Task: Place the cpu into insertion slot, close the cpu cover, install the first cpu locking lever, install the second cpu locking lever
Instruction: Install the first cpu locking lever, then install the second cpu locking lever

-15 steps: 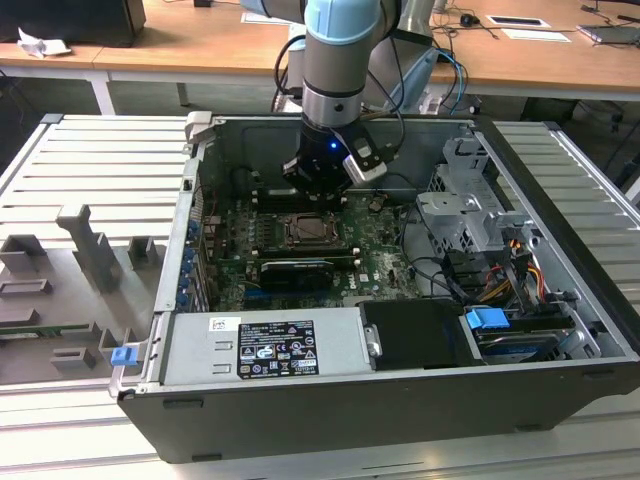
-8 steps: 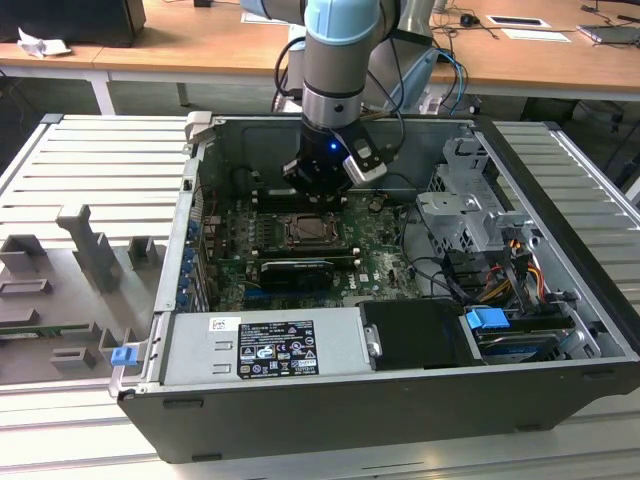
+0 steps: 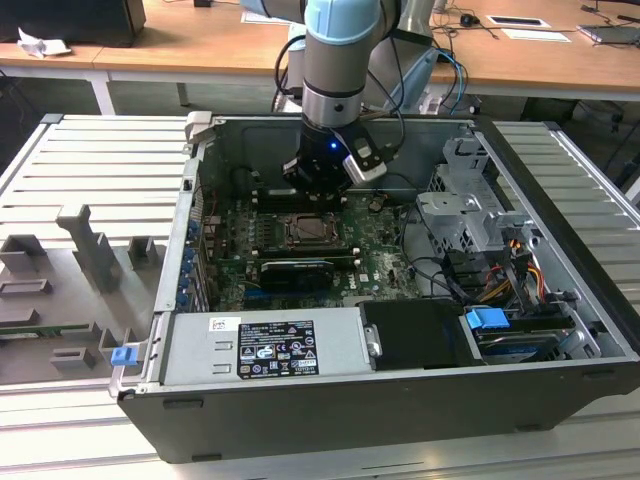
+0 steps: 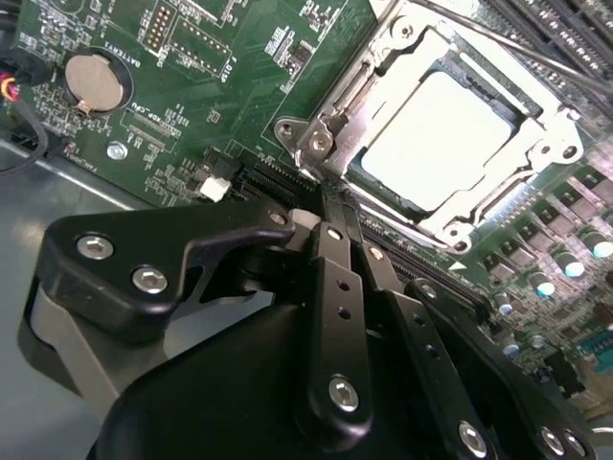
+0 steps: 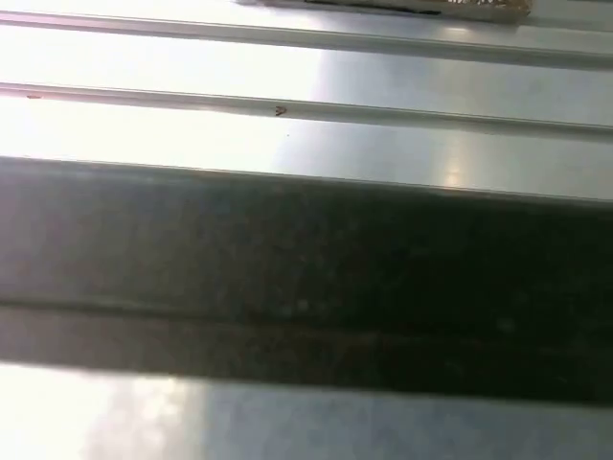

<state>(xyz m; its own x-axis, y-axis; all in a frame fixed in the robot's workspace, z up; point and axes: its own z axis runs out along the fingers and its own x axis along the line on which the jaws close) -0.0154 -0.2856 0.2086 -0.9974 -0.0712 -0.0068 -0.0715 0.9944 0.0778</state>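
Note:
In the second wrist view the cpu (image 4: 441,134) lies flat in the insertion slot (image 4: 498,206), its pale metal face showing through the cut-out of the cpu cover (image 4: 378,59). The silver cover lies down over it. My gripper (image 4: 337,206) is shut, its black fingers (image 4: 330,259) pressed together with their tips at the socket's corner by a silver hinge bracket (image 4: 316,144). A thin metal lever rod (image 4: 536,57) runs along the socket's far side. In the exterior view the gripper (image 3: 318,192) hangs just behind the socket (image 3: 312,231) inside the open computer case.
The green motherboard (image 3: 385,262) carries black memory slots (image 3: 295,262) and a coin battery (image 4: 94,79). A labelled power supply (image 3: 270,345), a drive cage (image 3: 465,215) and cables (image 3: 500,270) crowd the case. A grey jig (image 3: 90,250) sits on the ribbed table.

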